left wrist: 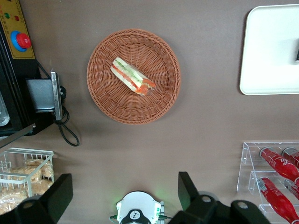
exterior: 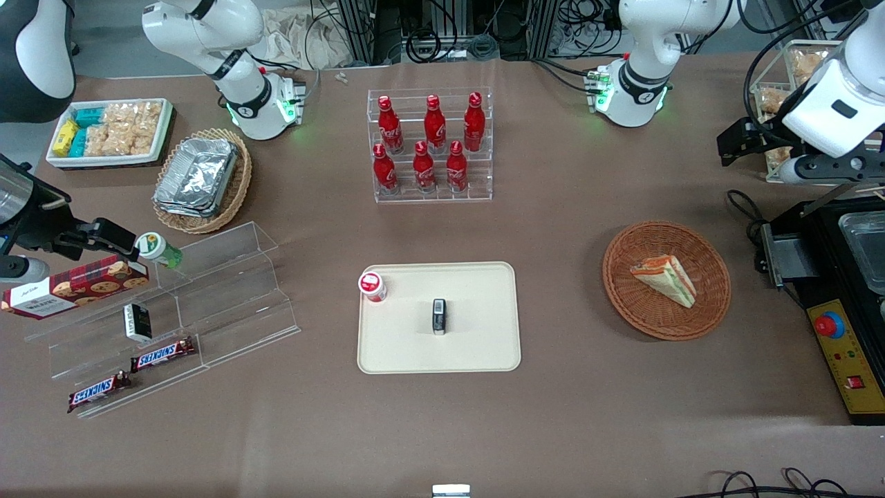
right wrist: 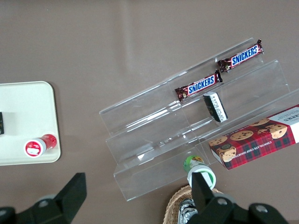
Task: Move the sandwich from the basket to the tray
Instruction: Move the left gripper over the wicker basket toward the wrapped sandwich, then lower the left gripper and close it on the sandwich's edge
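Front view: sandwich point(exterior: 665, 278) in basket point(exterior: 705, 310), claw point(exterior: 750, 149) well apart, spread

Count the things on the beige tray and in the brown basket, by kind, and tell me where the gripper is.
Red-capped bottle on tray: 1
Small dark pack on tray: 1
Sandwich in basket: 1
Total: 3
Gripper: open, high above the table, farther from the front camera than the basket.

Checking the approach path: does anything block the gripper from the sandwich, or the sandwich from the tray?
Nothing visible does. The open gripper hangs high above the table; the sandwich lies uncovered in the basket, with bare table up to the tray.
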